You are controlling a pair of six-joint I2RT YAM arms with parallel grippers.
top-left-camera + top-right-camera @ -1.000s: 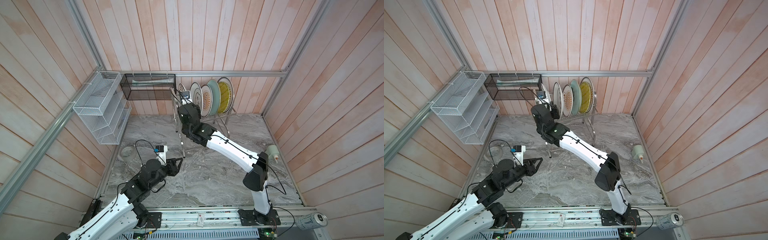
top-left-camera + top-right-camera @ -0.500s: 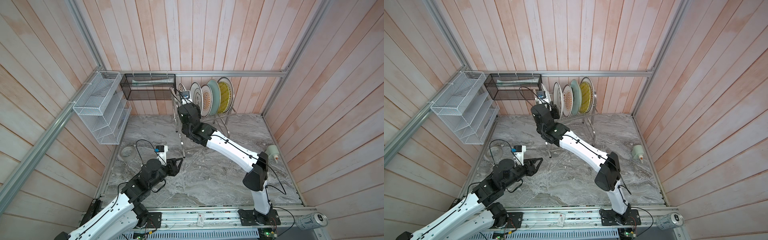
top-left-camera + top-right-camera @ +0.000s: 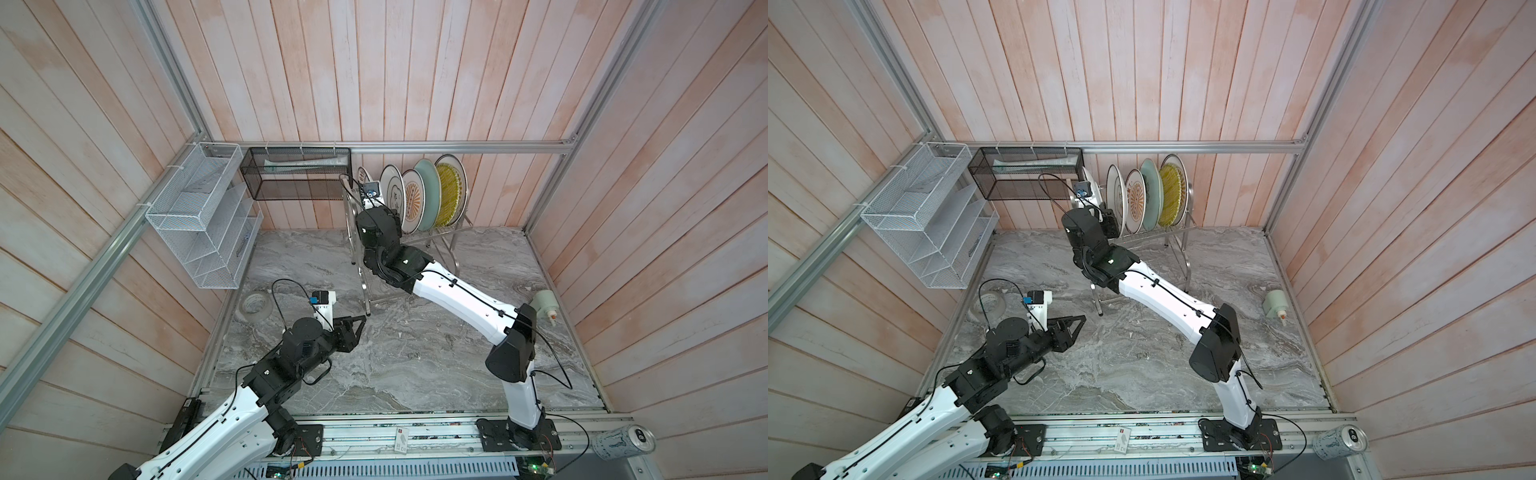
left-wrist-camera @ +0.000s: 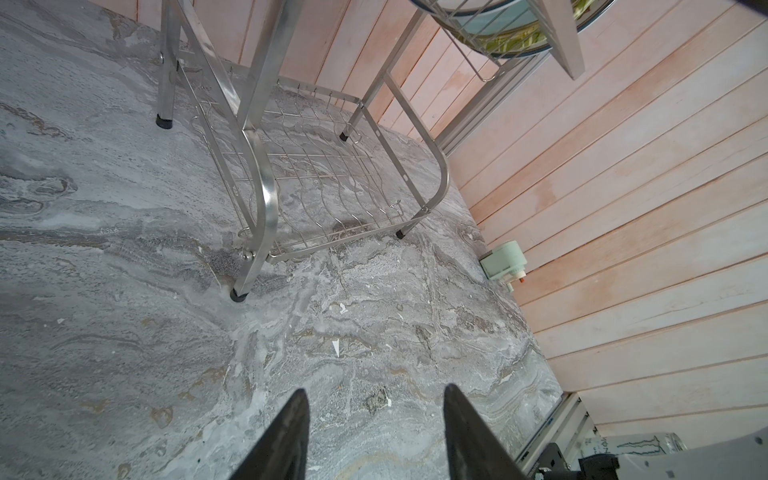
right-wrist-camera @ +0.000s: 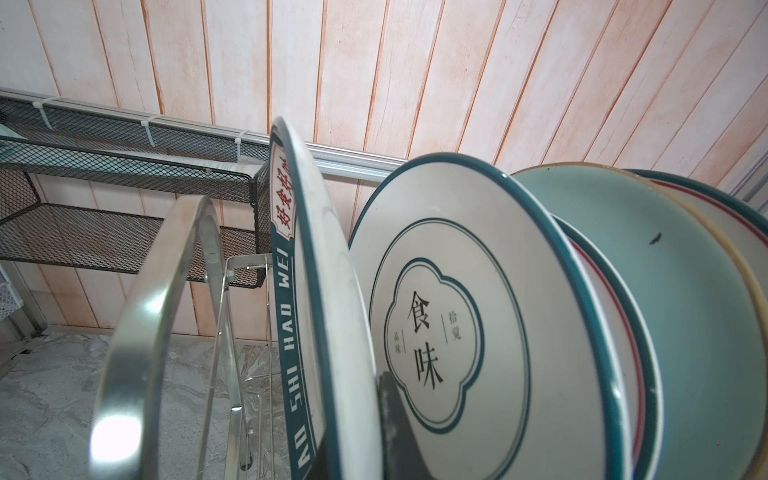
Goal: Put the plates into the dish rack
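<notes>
Right gripper (image 3: 1106,216): closed on the rim of the lettered-rim plate (image 5: 299,291).
Plate position: stood on edge, leftmost in the upper tier of the dish rack (image 4: 266,185).
Left gripper (image 4: 376,388): held open and empty above the marble tabletop (image 4: 124,332).
Rest of row: cloud-outline plate (image 5: 449,324), sunburst plate (image 3: 412,199), pale green plate (image 3: 430,183), yellow plate (image 3: 449,193) are slotted upright alongside.

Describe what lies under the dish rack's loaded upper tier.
Its lower wire tier, bare where visible, above the marble tabletop. A frame leg covers a strip of it.
</notes>
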